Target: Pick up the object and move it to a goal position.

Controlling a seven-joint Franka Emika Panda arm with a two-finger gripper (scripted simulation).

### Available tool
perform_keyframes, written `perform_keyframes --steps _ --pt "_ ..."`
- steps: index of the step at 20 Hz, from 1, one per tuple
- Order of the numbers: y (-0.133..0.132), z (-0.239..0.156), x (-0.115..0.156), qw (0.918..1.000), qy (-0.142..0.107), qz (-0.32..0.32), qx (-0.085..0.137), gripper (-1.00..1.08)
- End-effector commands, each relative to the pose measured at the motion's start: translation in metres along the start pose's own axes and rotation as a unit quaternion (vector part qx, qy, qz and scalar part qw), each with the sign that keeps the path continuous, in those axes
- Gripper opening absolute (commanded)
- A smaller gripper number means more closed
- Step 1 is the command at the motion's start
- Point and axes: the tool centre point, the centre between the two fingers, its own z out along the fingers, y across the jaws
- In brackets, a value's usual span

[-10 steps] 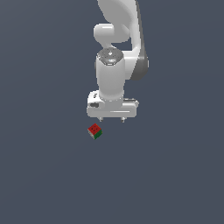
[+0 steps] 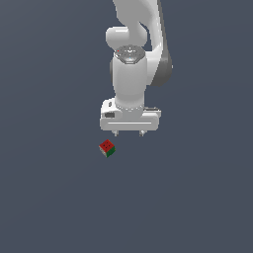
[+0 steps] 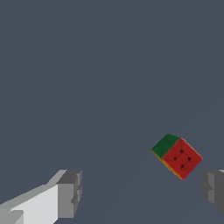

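The white robot arm (image 2: pixel 131 74) comes down from the top middle of the exterior view and points straight down. At its end is the pincer (image 2: pixel 128 133). Its two short fingertips (image 2: pixel 115 132) stick out under the wide white block, and they stand far apart, so the pincer is wide and holds nothing.

The small cube (image 2: pixel 106 148) sits just below the pincer and a little toward the exterior view's left. It is not touching the fingertips. It shows a red face with dark dots on top and a green face on the side. It is turned so one corner points down in the frame.

The ground (image 2: pixel 49 197) all around is plain dark grey-blue.

In the wrist view the pincer (image 3: pixel 142 192) shows two grey fingers (image 3: pixel 70 192), one on each side with a big gap between them. The cube (image 3: pixel 177 156) lies close to one finger but is not between the two. Here its red face has dark dots joined by thin lines, its green face sits beside that, and a thin orange edge peeks out underneath.
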Motion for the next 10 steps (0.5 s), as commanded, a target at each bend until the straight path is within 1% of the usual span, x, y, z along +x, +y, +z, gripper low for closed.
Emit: perform_keyframes --steps 1,10 --pt "-0.0013 -0.0026 0.001 1.0 0.002 -0.002 -0.001 1.0" --pt "0.0047 0.0037 -0.0001 0.9998 -0.001 -0.018 -0.001 1.0"
